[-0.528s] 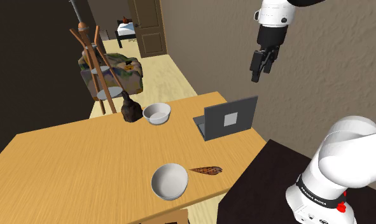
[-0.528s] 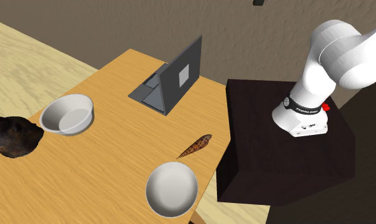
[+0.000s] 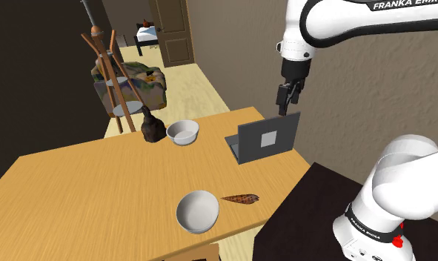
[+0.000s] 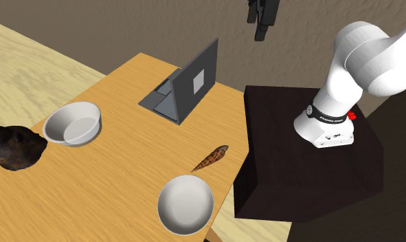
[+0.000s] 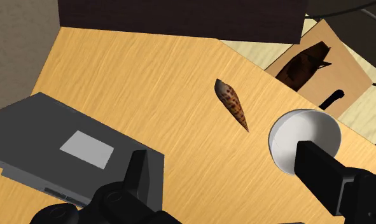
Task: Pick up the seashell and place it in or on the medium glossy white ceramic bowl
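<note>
**Table** [image 3: 84, 185]: a pale wooden top bearing all the smaller items.

**Stand** [image 4: 297, 179]: a dark box set against the table's edge, at the shoulder view's lower right.

**Arm** [image 4: 363, 62]: white, rising from the stand and arching over the table.

**Armchair** [image 3: 139, 85]: patterned, on the floor past the table's far end. A wooden rack [image 3: 110, 74] stands in front of it.

**Laptop** [image 3: 265, 137]: grey and open, near the table's stand-side edge. The back of its lid faces the shoulder camera.

**Far bowl** [image 3: 183, 133]: white and upright, just beside a dark brown lump [image 3: 152, 130] at the table's far end.

**Near bowl** [image 3: 197, 211]: whitish-grey and upright, by the table's near edge. It is well apart from the far bowl. Which of the two the task means is not certain from their apparent sizes.

**Gripper** [image 3: 284, 107]: black, pointing down, well above the table. In the shoulder view it hangs over the laptop's lid. In the wrist view its fingers [image 5: 139, 173] stand wide apart with the seashell and table far below them. It holds nothing.

**Seashell** [image 3: 240, 199]: a slender, brown, speckled cone lying flat on the table. It sits between the near bowl and the stand-side edge. Its narrow tip points toward that bowl, just beside the rim, and the wrist view shows a small gap between them. It is well apart from the gripper.
</note>
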{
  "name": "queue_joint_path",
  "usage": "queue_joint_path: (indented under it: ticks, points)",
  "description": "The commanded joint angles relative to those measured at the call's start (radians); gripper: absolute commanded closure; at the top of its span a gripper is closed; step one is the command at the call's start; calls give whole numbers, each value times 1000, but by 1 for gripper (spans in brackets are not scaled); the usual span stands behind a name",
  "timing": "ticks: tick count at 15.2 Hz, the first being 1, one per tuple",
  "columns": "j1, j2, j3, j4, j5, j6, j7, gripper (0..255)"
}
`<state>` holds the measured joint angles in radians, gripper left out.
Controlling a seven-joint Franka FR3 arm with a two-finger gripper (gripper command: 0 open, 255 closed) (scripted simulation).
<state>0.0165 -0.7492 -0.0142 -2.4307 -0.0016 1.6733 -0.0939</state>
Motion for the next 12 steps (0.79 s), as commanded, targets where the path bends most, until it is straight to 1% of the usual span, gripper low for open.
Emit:
queue_joint_path:
  ticks: [1, 7, 12]
  points:
    - [13, 47, 6, -30, 6, 65, -10, 0]
    - [48, 195, 22, -103, 21, 248, -42, 0]
    - [77, 351, 38, -131, 34, 400, -69, 0]
